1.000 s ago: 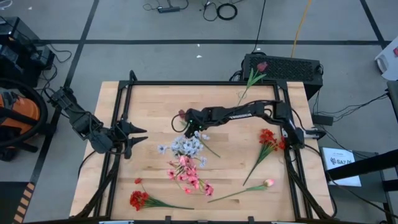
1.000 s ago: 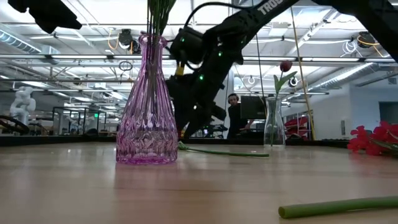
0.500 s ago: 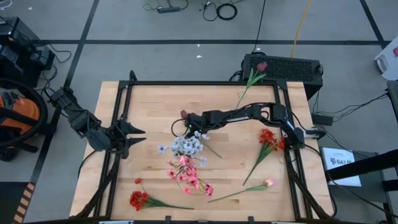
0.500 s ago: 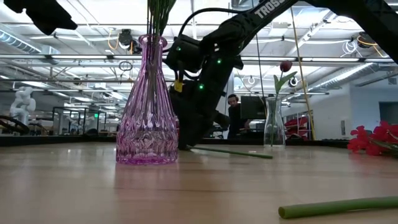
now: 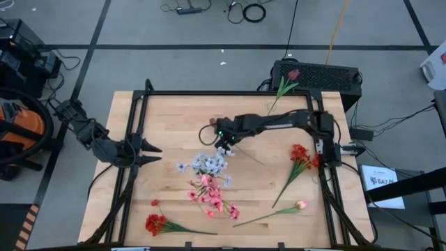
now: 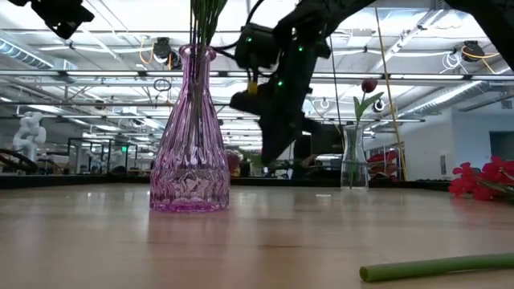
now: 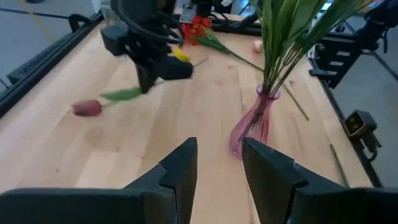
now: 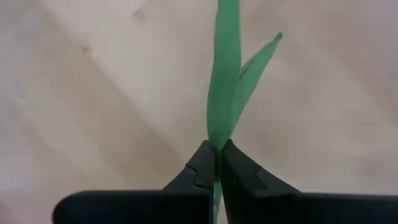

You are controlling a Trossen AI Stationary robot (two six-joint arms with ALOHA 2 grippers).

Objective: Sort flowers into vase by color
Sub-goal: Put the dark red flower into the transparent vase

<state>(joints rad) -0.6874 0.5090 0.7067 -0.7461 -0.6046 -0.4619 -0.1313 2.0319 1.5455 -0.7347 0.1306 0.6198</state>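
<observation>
My right gripper (image 5: 223,134) hangs over the middle of the table, shut on a flower with a dark red bud (image 5: 212,122) and a green leaf (image 8: 225,74). Just nearer stands the purple vase (image 6: 190,136), with green stalks in its neck and pale blue-white heads (image 5: 209,164) showing from above. A clear vase (image 6: 352,160) at the far right edge holds one red bud (image 6: 369,84). My left gripper (image 5: 148,153) waits open at the table's left edge, holding nothing. My right gripper pinches the flower's thin green stalk (image 8: 216,142) between its two fingers, right where the leaf springs from it. The fingers slant down from above and lie across the stalk. The bud end (image 7: 87,107) sticks out toward the table's left, and the stalk is off the wood.
Pink flowers (image 5: 212,195) stand in the purple vase. Red sprays lie at the right (image 5: 301,156) and the near left (image 5: 156,223). A pink bud on a long stalk (image 5: 300,204) lies near right. A black metal frame (image 5: 209,93) rims the table.
My right gripper has dropped onto the red-bud flower's stalk, shut on it, then risen and shifted a little toward the table's right edge. The stalk, which lay on the wood, is lifted with it and the bud has moved along.
</observation>
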